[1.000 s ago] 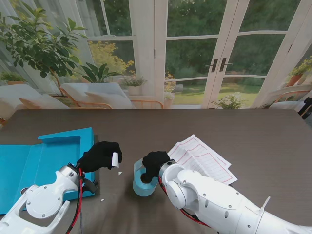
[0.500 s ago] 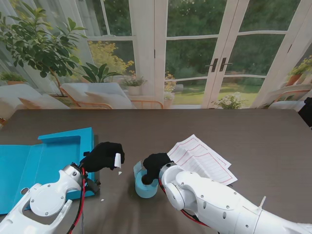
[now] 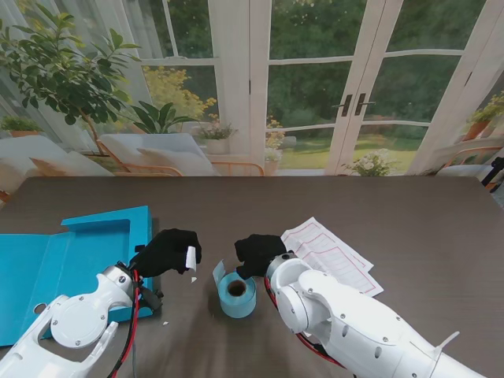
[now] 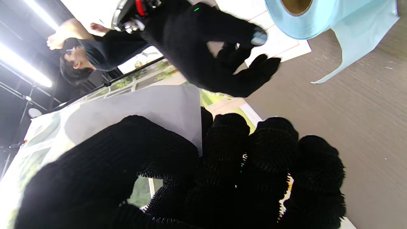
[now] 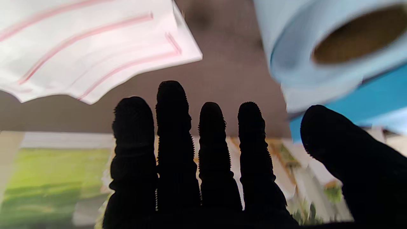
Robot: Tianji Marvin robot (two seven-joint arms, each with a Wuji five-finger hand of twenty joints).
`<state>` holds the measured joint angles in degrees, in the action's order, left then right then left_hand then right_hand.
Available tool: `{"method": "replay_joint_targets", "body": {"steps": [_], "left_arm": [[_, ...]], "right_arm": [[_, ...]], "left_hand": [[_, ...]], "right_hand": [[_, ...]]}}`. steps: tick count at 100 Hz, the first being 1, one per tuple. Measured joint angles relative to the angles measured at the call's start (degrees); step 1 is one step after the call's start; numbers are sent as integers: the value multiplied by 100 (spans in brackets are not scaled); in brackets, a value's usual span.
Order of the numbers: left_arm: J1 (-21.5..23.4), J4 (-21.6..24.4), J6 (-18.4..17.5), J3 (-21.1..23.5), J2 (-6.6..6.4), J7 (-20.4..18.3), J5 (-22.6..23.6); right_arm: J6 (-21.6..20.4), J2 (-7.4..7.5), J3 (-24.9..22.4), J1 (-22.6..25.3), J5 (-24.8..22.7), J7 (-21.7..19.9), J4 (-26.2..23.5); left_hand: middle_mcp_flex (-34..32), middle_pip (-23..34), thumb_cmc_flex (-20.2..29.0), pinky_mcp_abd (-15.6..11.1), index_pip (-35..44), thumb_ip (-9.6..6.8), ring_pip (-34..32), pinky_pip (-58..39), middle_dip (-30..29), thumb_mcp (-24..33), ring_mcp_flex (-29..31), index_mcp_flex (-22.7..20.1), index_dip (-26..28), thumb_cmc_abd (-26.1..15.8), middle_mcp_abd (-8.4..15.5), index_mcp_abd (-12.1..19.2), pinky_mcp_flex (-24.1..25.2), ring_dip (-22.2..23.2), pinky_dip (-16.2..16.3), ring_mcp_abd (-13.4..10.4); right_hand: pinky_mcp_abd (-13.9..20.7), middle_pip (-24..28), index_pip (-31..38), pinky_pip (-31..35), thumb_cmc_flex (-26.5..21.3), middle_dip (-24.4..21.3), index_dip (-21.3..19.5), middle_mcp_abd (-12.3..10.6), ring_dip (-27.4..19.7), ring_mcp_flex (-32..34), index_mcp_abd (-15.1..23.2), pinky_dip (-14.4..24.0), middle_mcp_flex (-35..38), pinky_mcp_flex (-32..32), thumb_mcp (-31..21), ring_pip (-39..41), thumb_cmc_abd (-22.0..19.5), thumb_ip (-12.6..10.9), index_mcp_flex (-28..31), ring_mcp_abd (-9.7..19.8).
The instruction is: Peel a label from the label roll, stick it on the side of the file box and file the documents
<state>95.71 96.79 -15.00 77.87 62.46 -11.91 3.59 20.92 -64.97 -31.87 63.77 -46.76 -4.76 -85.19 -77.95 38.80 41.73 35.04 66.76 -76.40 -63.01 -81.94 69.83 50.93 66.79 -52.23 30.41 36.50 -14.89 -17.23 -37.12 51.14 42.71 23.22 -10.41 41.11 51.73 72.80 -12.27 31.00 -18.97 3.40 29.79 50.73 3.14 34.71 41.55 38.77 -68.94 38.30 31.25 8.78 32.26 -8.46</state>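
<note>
Indoors, dark wood-grain table (image 3: 409,213), glazed garden doors (image 3: 354,87) behind

right robot hand (image 3: 258,253) lifted off label roll (image 3: 237,294)

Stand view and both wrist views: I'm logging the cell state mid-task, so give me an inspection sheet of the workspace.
Surface: dark wood-grain table, with small white scraps near the left arm.
Job's things: blue label roll upright on its end, loose tail out; blue file box lying open at the left; documents at the right; white label peeled.
Clutter: nothing seen beyond the scraps.
Grippers: left hand pinches the label; right hand open, off the roll, fingers spread in its wrist view.
Cables: red and black leads along the left wrist.
Surroundings: garden-window backdrop; a person shows in the left wrist view.
</note>
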Motion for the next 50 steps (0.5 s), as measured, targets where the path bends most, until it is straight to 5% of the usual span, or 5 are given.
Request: {"method": "replay_joint_targets", "body": {"steps": [15,31,50], "left_arm": [[-201,-143,211,-134,36,150,-16],[-439,-249,454,-283,80,272,5],[-707,-358,667,-507,133,383,-49]], "right_arm": [[-3,-54,-815,635,23,910,-441],[-197,-89,-1335,1076,513,1009,-977],[-772,-70,-1723,1415,1030,806,-1421]], "left_hand": [[0,0,0,0,0,0,-58,-14,0,0,0,0,4,0,0,0,0,0,55,0],[0,0,3,0,0,0,-109,-62,1,0,4,0,10,0,0,0,-59,-2,57,-2],[0,44,4,0,10,0,-149,-138,-8,0,116,0,13,0,8,1,-148,-7,60,-32]], "right_hand": [[-114,9,0,0,-1,-58,-1,126,-1,-58,-146,-1,31,-1,0,-1,5,0,76,-118],[-167,79,-126,-4,106,-75,-1,147,-3,-29,-143,-1,78,3,305,-1,95,0,48,-177],[-236,17,-494,-433,181,-137,7,147,-15,-691,-144,-10,-734,-1,888,-172,581,0,-1164,-257]]}}
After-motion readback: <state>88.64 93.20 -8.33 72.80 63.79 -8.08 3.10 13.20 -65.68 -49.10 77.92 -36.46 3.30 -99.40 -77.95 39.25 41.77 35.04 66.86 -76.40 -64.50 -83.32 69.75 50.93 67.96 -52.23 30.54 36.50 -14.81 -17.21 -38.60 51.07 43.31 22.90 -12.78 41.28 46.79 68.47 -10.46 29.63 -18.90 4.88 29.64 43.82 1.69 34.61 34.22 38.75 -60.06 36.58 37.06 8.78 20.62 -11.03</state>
